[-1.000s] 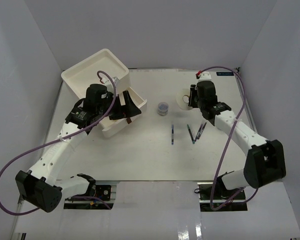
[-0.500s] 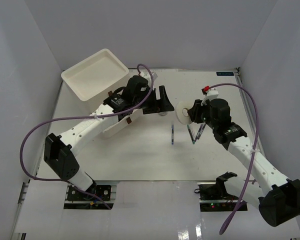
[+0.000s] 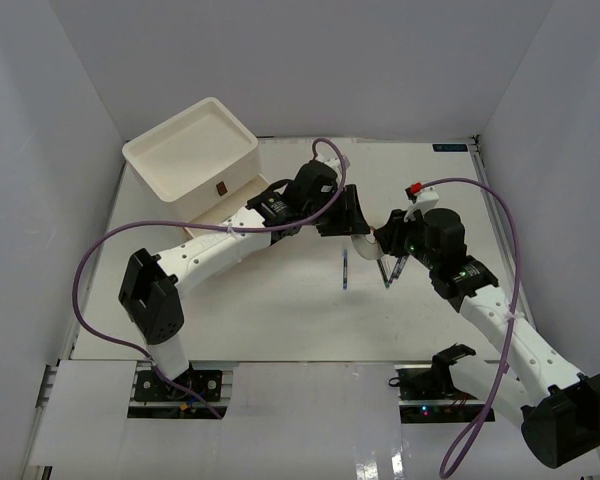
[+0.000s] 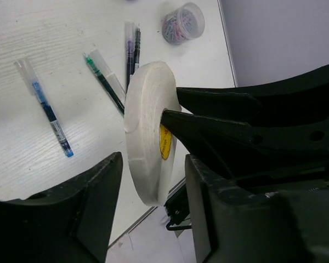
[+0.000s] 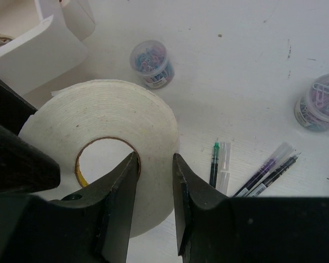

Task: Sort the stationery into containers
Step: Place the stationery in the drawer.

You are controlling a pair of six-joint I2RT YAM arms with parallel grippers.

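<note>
Treat this as a mid-air handover at the centre of the top view. Find the white tape ring (image 3: 363, 243) standing on edge above the table, well right of the white drawer unit (image 3: 230, 190) at upper left. Note the right gripper (image 5: 153, 164) clamped on the ring's wall, one finger through the core and the other on the outer curve. Note the left gripper (image 4: 151, 175) with jaws apart, straddling the two flat faces and seemingly touching neither. Close those jaws squarely onto the flat faces, away from the right fingers. Avoid a pinch at the very rim, for fear of a slip. Hold the right clamp firm until seated, then release and back straight out along the core. Carry high over the pens (image 3: 345, 268) and the clear jar (image 5: 149, 57) below, then swing toward the drawers.
</note>
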